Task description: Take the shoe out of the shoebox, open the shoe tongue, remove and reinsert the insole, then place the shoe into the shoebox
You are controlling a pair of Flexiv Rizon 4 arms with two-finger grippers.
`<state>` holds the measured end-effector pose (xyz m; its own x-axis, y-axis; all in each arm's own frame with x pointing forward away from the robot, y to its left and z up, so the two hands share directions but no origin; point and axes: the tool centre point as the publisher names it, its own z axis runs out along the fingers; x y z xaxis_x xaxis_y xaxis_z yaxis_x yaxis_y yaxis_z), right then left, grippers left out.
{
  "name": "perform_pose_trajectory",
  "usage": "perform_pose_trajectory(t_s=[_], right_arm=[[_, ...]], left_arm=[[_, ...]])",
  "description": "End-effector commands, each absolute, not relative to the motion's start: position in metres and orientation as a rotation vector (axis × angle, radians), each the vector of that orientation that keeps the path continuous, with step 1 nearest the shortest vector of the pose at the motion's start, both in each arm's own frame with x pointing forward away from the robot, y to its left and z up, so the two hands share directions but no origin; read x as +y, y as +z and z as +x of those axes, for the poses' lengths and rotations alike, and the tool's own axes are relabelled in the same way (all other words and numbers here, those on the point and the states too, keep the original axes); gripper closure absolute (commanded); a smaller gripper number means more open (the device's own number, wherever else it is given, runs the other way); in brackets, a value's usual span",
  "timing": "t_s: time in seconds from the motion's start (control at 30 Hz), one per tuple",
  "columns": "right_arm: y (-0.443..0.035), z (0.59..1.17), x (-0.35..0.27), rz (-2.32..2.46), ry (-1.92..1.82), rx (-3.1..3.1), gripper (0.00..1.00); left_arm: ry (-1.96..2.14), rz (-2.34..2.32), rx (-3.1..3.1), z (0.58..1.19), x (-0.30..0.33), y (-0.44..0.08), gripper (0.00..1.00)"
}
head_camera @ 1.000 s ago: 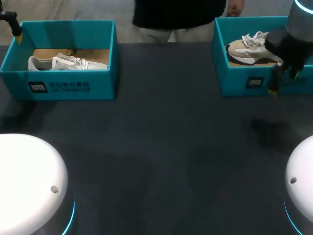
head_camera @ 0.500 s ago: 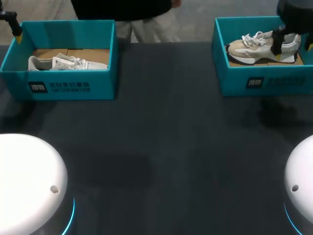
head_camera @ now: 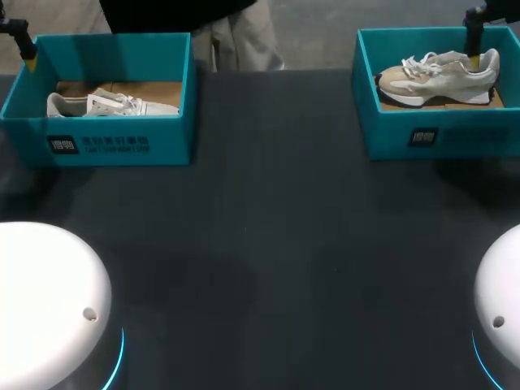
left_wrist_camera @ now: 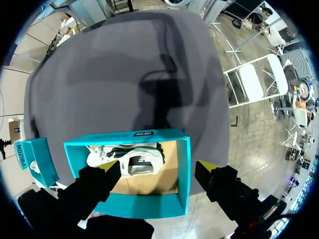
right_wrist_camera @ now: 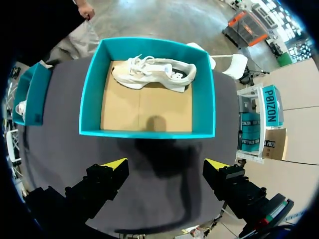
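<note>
Two teal shoeboxes stand at the table's far side. The left shoebox (head_camera: 114,145) (left_wrist_camera: 184,169) holds a white and grey shoe (head_camera: 110,104) (left_wrist_camera: 127,159) lying on its side. In the right shoebox (head_camera: 455,134) (right_wrist_camera: 144,133) a beige and white shoe (head_camera: 439,75) (right_wrist_camera: 154,72) rests on the cardboard floor. My left gripper (head_camera: 27,49) (left_wrist_camera: 159,169) hangs open high above the left box's far left corner, holding nothing. My right gripper (head_camera: 474,41) (right_wrist_camera: 166,164) is open and empty, high over the right box, with one yellow tip showing above the shoe's heel.
The dark table (head_camera: 268,227) stretches between and in front of the two boxes. The white arm bases (head_camera: 49,301) sit at the near left and at the near right corner (head_camera: 500,301).
My right arm has risen and moved back from in front of the right box to above its far side, uncovering the beige shoe. The left arm has stayed put.
</note>
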<state>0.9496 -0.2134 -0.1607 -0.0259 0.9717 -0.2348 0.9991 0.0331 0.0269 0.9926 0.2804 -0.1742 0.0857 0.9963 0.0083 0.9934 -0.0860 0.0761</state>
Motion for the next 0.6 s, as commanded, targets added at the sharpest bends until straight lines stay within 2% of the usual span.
perform_pose_trajectory(t_s=[0.03, 0.3, 0.6], right_arm=[[-0.160, 0.955, -0.211, 2.087, -0.299, 2.132, 0.00], [-0.160, 0.955, -0.211, 2.087, -0.299, 2.132, 0.00], [-0.155, 0.984, -0.231, 2.186, -0.308, 2.003, 0.00]], left_arm=[[0.094, 2.277, 2.091, 0.991, 0.280, -0.174, 0.00], [0.094, 2.277, 2.091, 0.991, 0.280, -0.174, 0.00], [0.094, 2.277, 2.091, 0.991, 0.280, -0.174, 0.00]])
